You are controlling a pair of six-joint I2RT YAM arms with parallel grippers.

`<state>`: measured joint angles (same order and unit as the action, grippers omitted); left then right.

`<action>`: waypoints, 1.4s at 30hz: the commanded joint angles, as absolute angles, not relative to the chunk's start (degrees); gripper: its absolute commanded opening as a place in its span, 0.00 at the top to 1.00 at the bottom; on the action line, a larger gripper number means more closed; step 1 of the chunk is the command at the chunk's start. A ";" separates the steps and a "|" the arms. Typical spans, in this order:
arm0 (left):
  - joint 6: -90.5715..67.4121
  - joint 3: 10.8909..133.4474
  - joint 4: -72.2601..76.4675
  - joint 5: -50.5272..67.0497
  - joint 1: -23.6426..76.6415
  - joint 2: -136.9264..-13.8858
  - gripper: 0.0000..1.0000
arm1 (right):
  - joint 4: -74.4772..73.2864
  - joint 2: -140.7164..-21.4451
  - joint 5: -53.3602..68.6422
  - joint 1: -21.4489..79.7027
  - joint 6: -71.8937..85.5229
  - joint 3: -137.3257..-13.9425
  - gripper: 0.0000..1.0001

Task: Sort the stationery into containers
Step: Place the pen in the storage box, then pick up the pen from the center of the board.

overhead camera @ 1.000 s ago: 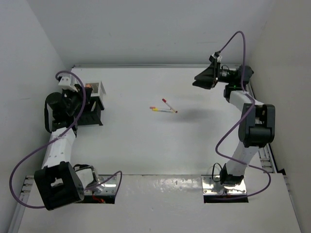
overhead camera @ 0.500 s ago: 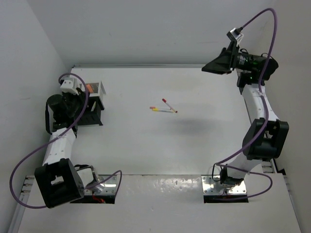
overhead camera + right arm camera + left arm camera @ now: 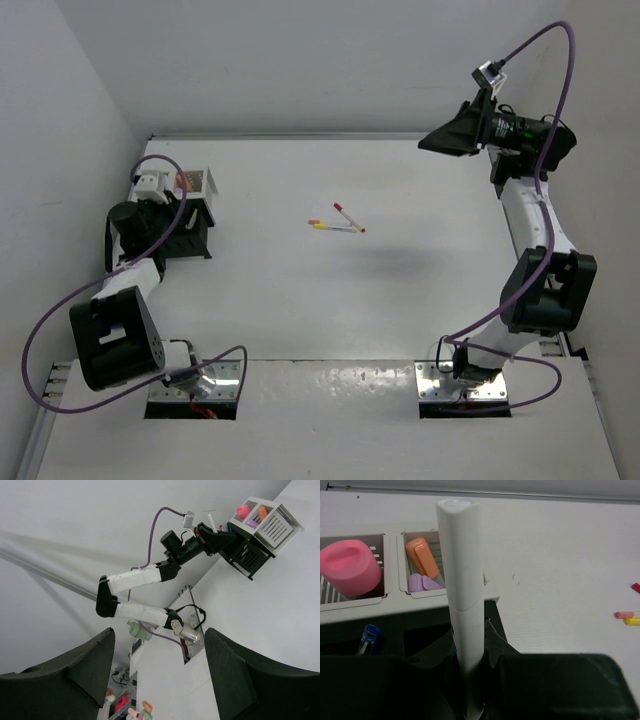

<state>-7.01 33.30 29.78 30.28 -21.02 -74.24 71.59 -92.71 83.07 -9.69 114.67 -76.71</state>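
My left gripper [image 3: 160, 205] is shut on a white marker [image 3: 465, 595] and holds it just over the black organizer [image 3: 190, 238]; its jaws [image 3: 470, 647] clamp the marker's lower part. The adjoining white bin [image 3: 198, 182] has two cells [image 3: 395, 587], one holding a pink piece [image 3: 350, 572], the other an orange piece [image 3: 422, 557] and a purple one. A blue pen [image 3: 367, 637] stands in a black compartment. Thin red, pink and yellow pens [image 3: 338, 223] lie mid-table, also at the left wrist view's right edge [image 3: 627, 617]. My right gripper [image 3: 440, 140] is raised at the far right, open and empty [image 3: 160, 680].
White walls close in the table on the left, back and right. The right arm's purple cable [image 3: 540, 60] loops high over its wrist. The arm bases [image 3: 460, 375] are bolted at the near edge.
My right arm has swung up and back to the far right corner and now holds there. My left arm has pulled in nearer to the organizer with the white marker.
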 commanded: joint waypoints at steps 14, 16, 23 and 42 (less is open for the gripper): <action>-7.56 37.53 39.11 31.11 -21.01 -80.16 0.69 | 86.92 -92.20 82.35 -9.93 127.18 -75.59 0.29; -7.30 37.71 38.85 31.20 -20.92 -80.42 0.59 | 87.10 -92.11 82.35 -9.93 127.35 -75.33 0.29; -7.82 38.67 38.93 31.81 -20.83 -80.42 0.49 | 87.98 -92.02 82.79 -9.93 127.71 -75.67 0.29; 5.54 69.26 -4.30 36.85 -9.78 -66.89 0.05 | 67.69 -85.25 82.89 -9.93 119.63 -92.18 0.25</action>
<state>2.00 68.47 6.15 37.50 -12.88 -68.82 68.36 -89.65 85.49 -9.69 114.69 -84.60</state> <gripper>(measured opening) 0.921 0.745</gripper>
